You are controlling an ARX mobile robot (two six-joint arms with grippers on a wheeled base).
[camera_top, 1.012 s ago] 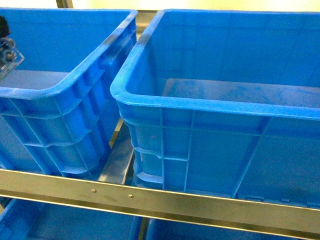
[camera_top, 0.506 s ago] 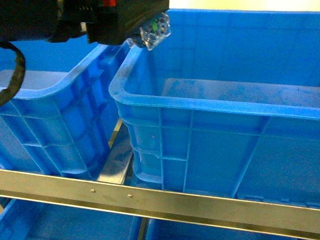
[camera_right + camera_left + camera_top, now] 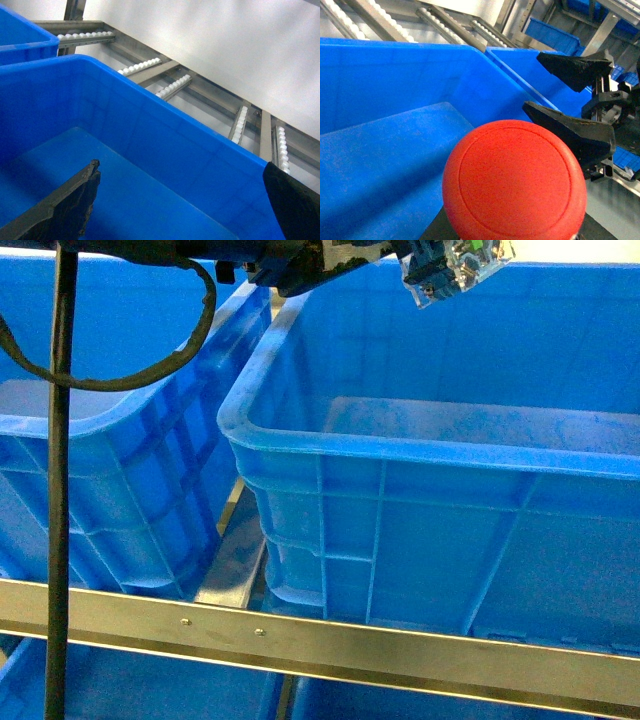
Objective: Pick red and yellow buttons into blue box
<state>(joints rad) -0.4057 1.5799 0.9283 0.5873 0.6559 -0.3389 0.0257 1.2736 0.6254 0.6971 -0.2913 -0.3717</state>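
The red button (image 3: 515,180) fills the lower middle of the left wrist view, red cap toward the camera. My left gripper (image 3: 425,265) is shut on it, and its fingers are hidden under the cap. In the head view the button's clear base (image 3: 468,260) sticks out at the top edge, above the right-hand blue box (image 3: 300,440). My right gripper (image 3: 180,210) is open, with its black fingers (image 3: 65,205) spread wide over the blue box (image 3: 150,130) floor. The right gripper (image 3: 580,100) also shows beside the red cap. The yellow button is out of view.
A second blue box (image 3: 110,420) stands to the left, with a narrow gap between the two. A metal shelf rail (image 3: 320,640) crosses in front, and more blue bins lie below it. A black cable (image 3: 60,490) hangs down on the left. Roller tracks (image 3: 170,85) run behind the boxes.
My left arm has swung in from the left along the top of the head view, carrying the button from over the left box to above the right box.
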